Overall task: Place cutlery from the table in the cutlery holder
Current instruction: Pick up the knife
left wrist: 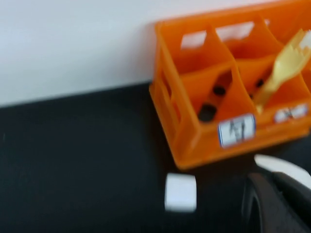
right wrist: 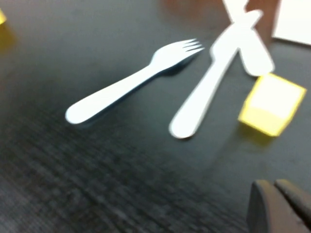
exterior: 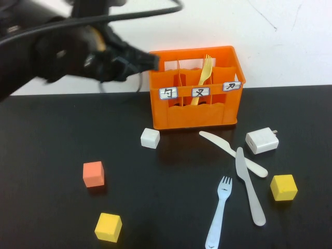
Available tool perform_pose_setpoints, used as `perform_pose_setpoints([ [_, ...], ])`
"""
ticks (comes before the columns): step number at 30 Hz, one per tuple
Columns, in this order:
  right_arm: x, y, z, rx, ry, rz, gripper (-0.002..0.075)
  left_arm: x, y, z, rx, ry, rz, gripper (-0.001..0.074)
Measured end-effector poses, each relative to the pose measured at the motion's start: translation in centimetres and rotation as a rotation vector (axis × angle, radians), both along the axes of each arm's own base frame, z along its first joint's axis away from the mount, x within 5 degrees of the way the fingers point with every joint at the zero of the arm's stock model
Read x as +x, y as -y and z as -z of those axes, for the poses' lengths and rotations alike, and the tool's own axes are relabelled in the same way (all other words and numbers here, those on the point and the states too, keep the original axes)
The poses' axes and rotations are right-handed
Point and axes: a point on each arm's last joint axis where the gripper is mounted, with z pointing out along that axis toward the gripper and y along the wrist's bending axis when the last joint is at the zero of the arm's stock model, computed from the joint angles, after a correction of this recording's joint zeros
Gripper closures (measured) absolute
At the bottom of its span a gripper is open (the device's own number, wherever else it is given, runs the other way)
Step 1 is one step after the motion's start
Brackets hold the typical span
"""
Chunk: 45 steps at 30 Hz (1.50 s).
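Note:
The orange cutlery holder [exterior: 194, 111] stands at the back of the black table [exterior: 46, 135]. A yellow fork [exterior: 203, 78] stands upright in its middle compartment, which also shows in the left wrist view [left wrist: 282, 68]. A cream-white knife [exterior: 231, 153], a grey knife [exterior: 248, 189] and a pale blue-white fork [exterior: 219, 212] lie on the table in front of the holder. My left gripper [exterior: 148, 61] hangs in the air just left of the holder's top edge. My right gripper [right wrist: 274, 187] is shut and empty, well above the table near the pale fork [right wrist: 131, 85] and grey knife [right wrist: 204, 92]; it is out of the high view.
A white cube [exterior: 150, 138] sits by the holder's front left corner. A white charger block [exterior: 262, 140] lies right of the knives. An orange cube [exterior: 93, 174] and a yellow cube [exterior: 108, 227] sit at the front left. Another yellow cube [exterior: 284, 187] sits beside the grey knife.

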Motion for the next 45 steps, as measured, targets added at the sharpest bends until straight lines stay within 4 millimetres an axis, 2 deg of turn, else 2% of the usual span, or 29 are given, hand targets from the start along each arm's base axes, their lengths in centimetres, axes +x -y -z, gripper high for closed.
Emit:
perform_pose_setpoints([
  [3,0.8,-0.6,0.2,-0.025,-0.043,-0.06,0.0728,-2.9,-1.4,-0.2,-0.023,-0.011,-0.003,0.0735],
  [7,2.3,-1.1,0.3,-0.044,-0.09,-0.098,0.0728,-6.6,-3.1,1.1,-0.045,-0.055,-0.004,0.0735],
  [14,5.7,-2.4,0.7,-0.071,-0.172,-0.153,0.0728,-13.3,-6.6,5.5,-0.022,-0.118,-0.005,0.0735],
  [21,8.4,-4.7,1.1,-0.158,-0.244,-0.202,0.0728,-17.5,-8.7,9.3,-0.03,-0.134,-0.004,0.0735],
  [27,10.4,-7.5,1.4,-0.284,-0.269,-0.245,0.0728,-19.4,-9.5,10.8,-0.068,-0.132,-0.005,0.0735],
  [34,13.4,-10.7,2.3,-0.348,-0.32,-0.218,0.0728,-19.8,-9.6,11.7,-0.095,-0.097,0.004,0.0736],
  [42,16.8,-12.3,4.5,-0.389,-0.411,-0.179,0.0726,-19.9,-9.6,11.8,-0.103,-0.108,0.002,0.0736],
  [45,17.5,-12.6,5.3,-0.397,-0.44,-0.166,0.0673,-19.9,-9.6,11.8,-0.105,-0.109,0.001,0.0736],
])
